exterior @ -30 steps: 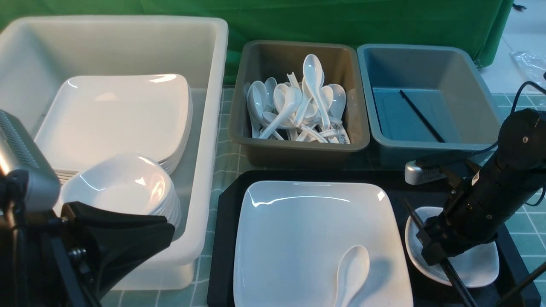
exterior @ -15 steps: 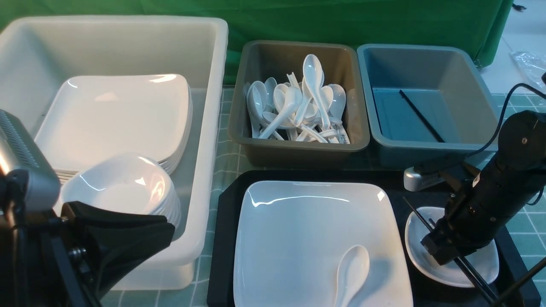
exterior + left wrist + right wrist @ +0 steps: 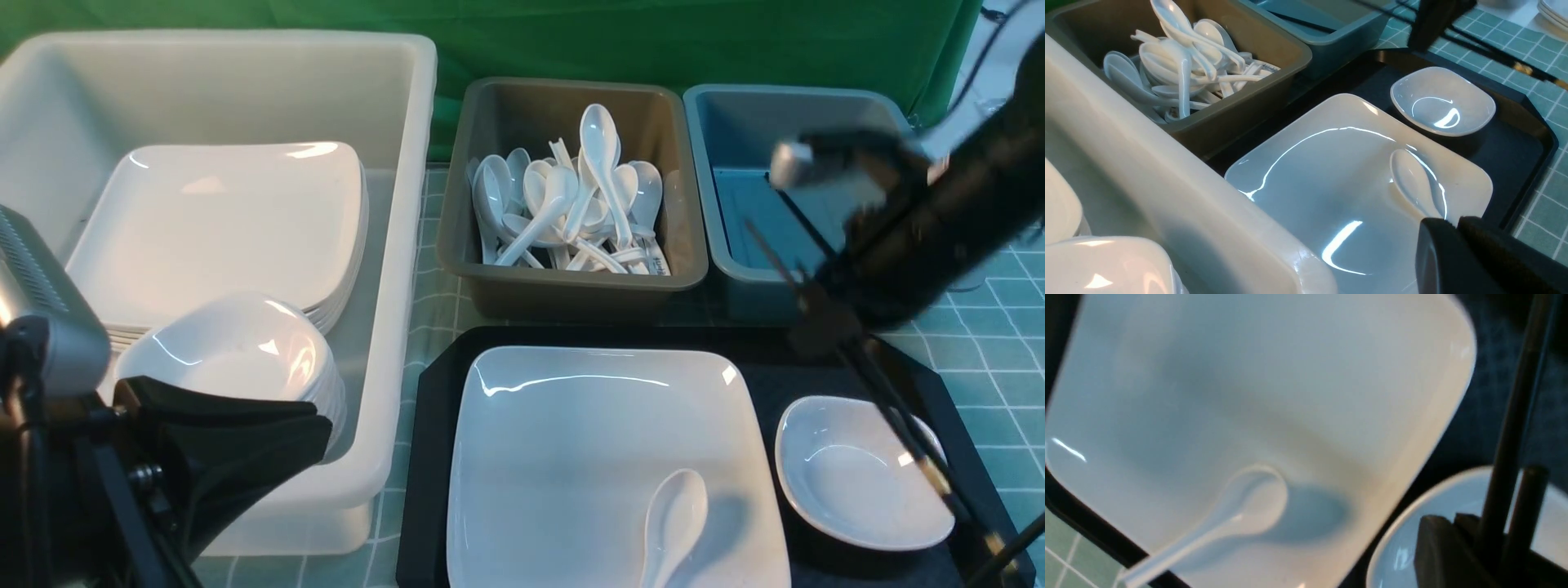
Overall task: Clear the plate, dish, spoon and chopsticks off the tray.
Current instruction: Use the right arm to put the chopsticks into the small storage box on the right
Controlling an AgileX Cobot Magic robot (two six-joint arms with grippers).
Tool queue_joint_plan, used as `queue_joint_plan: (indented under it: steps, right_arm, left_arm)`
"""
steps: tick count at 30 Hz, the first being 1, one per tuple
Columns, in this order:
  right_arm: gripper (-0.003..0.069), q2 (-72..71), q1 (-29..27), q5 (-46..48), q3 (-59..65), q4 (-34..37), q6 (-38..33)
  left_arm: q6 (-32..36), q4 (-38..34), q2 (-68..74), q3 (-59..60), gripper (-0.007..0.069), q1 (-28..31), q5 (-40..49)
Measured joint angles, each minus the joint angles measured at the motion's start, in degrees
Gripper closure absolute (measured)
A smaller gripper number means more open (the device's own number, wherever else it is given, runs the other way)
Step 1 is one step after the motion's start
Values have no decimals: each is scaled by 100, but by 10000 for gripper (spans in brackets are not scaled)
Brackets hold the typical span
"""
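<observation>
Spoon (image 3: 673,523) nearest, lying bowl-up on the near right part of the plate (image 3: 571,441). Dish (image 3: 857,474) just beside the plate on the right, both on the tray (image 3: 429,457) on the bench (image 3: 1004,367). Left pincer (image 3: 1457,241) high by the white tub (image 3: 408,245), pads pressed together, holding nothing. Farther on, right pincer (image 3: 824,327) raised above the tray's far right part, pinching the chopsticks (image 3: 898,416), blurred, gold-banded ends trailing down over the dish. Likely step in hand: carrying them to the blue tub (image 3: 922,163) behind, with one black stick (image 3: 1298,22) lying in it. Best done by lifting the trailing ends clear of the tub's near rim, turning the sticks along the tub's length, lowering well inside, then spreading the pads. Risk otherwise: an end catching the rim and tipping out.
</observation>
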Motion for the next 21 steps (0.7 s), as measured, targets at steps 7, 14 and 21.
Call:
queue_joint_plan:
  steps: [7, 14, 21]
  right_arm:
    - [610, 1768, -529, 721, -3533, 366, 740]
    - [610, 4308, -1285, 218, -6975, 1104, 1878]
    - [597, 5607, -1695, -60, -7926, 1223, 2386]
  left_arm:
    - [0, 0, 0, 0, 592, 0, -37]
    - [-15, 0, 0, 0, 592, 0, -44]
    - [-21, 216, 0, 0, 592, 0, 174]
